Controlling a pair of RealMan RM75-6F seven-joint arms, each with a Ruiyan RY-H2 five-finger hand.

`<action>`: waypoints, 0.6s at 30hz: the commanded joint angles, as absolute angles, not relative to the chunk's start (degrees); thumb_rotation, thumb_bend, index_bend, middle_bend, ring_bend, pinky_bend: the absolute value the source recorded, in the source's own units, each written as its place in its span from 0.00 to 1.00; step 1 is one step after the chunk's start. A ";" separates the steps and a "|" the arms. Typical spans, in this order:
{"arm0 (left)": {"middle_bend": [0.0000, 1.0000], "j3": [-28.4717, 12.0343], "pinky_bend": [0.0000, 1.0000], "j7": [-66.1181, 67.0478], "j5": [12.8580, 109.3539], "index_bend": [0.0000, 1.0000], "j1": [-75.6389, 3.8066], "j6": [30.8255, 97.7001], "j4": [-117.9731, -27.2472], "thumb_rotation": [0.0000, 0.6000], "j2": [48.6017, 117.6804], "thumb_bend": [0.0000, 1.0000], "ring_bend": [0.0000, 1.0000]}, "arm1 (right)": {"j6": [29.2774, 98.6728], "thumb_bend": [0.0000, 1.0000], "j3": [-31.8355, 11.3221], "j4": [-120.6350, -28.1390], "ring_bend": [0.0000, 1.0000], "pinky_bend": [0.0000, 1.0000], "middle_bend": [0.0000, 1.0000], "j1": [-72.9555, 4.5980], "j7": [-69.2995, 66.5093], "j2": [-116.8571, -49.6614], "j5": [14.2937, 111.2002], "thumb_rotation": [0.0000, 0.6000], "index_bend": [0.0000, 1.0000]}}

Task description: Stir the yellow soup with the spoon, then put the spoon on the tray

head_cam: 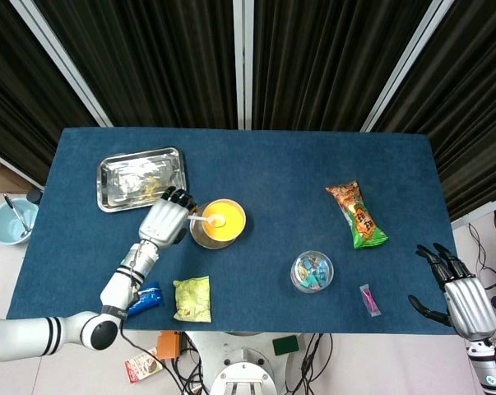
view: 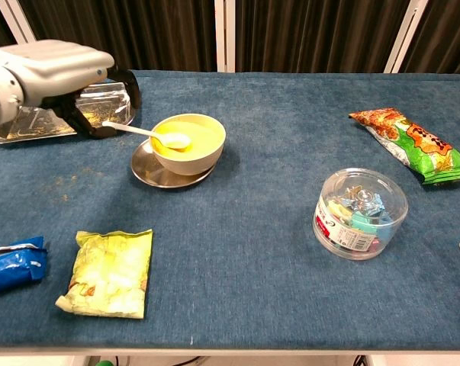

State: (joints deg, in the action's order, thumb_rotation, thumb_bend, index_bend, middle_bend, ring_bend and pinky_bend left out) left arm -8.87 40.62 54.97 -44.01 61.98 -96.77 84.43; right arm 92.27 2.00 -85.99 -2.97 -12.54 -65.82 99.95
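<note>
A cream bowl of yellow soup (head_cam: 223,222) (view: 193,137) stands on a small metal saucer (view: 155,172) at the table's centre-left. A white spoon (head_cam: 205,220) (view: 142,133) lies with its scoop in the soup and its handle pointing left. My left hand (head_cam: 167,219) (view: 58,70) hovers just left of the bowl and has its dark fingertips beside the handle's end, not yet holding it. The metal tray (head_cam: 180,167) (view: 20,137) sits behind the hand at the far left. My right hand (head_cam: 460,290) hovers with fingers spread at the table's near right corner, holding nothing.
An orange-and-green snack bag (head_cam: 357,216) (view: 413,145) lies at the right. A clear round tub (head_cam: 312,271) (view: 359,212) of small items stands at front centre-right, a pink item (head_cam: 368,299) beside it. A yellow-green packet (head_cam: 192,298) (view: 107,271) and a blue packet (head_cam: 146,298) (view: 12,263) lie at front left.
</note>
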 commanded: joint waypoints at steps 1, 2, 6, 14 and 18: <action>0.25 -10.47 0.13 41.26 50.08 0.36 -45.82 60.61 -93.58 1.00 88.05 0.31 0.14 | 91.99 0.24 2.00 -85.93 0.08 0.20 0.19 -3.21 -12.61 -65.89 100.00 1.00 0.10; 0.25 -10.69 0.13 41.23 49.47 0.36 -46.09 60.50 -92.94 1.00 88.63 0.31 0.14 | 91.87 0.24 2.01 -85.88 0.08 0.20 0.19 -3.29 -12.64 -65.91 99.98 1.00 0.10; 0.27 -11.14 0.13 41.08 48.02 0.38 -46.58 61.18 -90.66 1.00 90.43 0.31 0.15 | 91.50 0.24 2.03 -85.58 0.08 0.20 0.19 -3.42 -12.96 -65.90 99.57 1.00 0.10; 0.30 -11.18 0.13 41.16 46.85 0.45 -47.04 62.10 -88.93 1.00 91.69 0.32 0.16 | 91.52 0.24 1.99 -84.85 0.08 0.20 0.19 -3.57 -13.70 -66.18 99.33 1.00 0.10; 0.30 -11.29 0.13 41.49 46.08 0.46 -47.60 62.05 -88.04 1.00 92.69 0.33 0.16 | 91.57 0.24 2.01 -84.66 0.08 0.20 0.19 -3.60 -13.81 -66.27 99.26 1.00 0.10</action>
